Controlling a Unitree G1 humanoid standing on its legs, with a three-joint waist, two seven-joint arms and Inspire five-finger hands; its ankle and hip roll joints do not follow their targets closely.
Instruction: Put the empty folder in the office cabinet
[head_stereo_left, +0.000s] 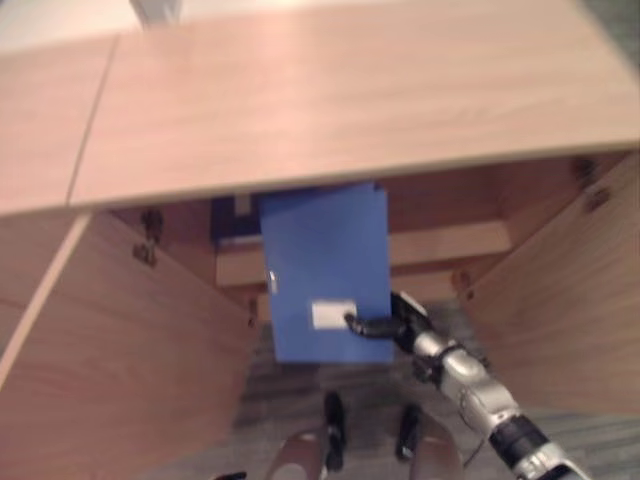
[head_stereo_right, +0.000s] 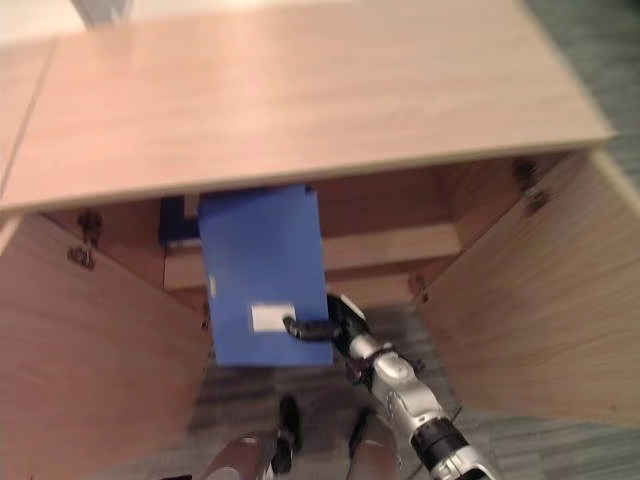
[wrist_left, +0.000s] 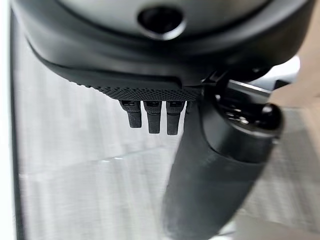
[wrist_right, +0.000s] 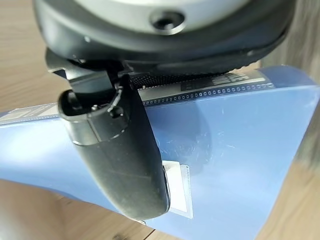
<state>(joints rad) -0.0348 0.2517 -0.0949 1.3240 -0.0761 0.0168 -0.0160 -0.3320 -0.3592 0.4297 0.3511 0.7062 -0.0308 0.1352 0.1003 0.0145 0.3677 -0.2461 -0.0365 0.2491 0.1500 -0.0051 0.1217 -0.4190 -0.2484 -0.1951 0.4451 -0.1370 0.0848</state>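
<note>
My right hand (head_stereo_left: 402, 326) is shut on the blue folder (head_stereo_left: 325, 260), pinching its lower right edge near a white label (head_stereo_left: 332, 314). In the right wrist view the thumb (wrist_right: 120, 150) lies across the folder's cover (wrist_right: 240, 130), with the fingers hidden beneath it. The folder is held tilted in front of the open office cabinet (head_stereo_left: 330, 100), its top edge tucked just under the cabinet's top board. My left hand (wrist_left: 150, 60) hangs relaxed and open over grey carpet, holding nothing.
Both cabinet doors stand open, the left door (head_stereo_left: 110, 350) and the right door (head_stereo_left: 570, 300) flanking the opening. A wooden shelf (head_stereo_left: 450, 245) runs across the inside. A dark blue item (head_stereo_left: 228, 218) sits behind the folder's upper left corner.
</note>
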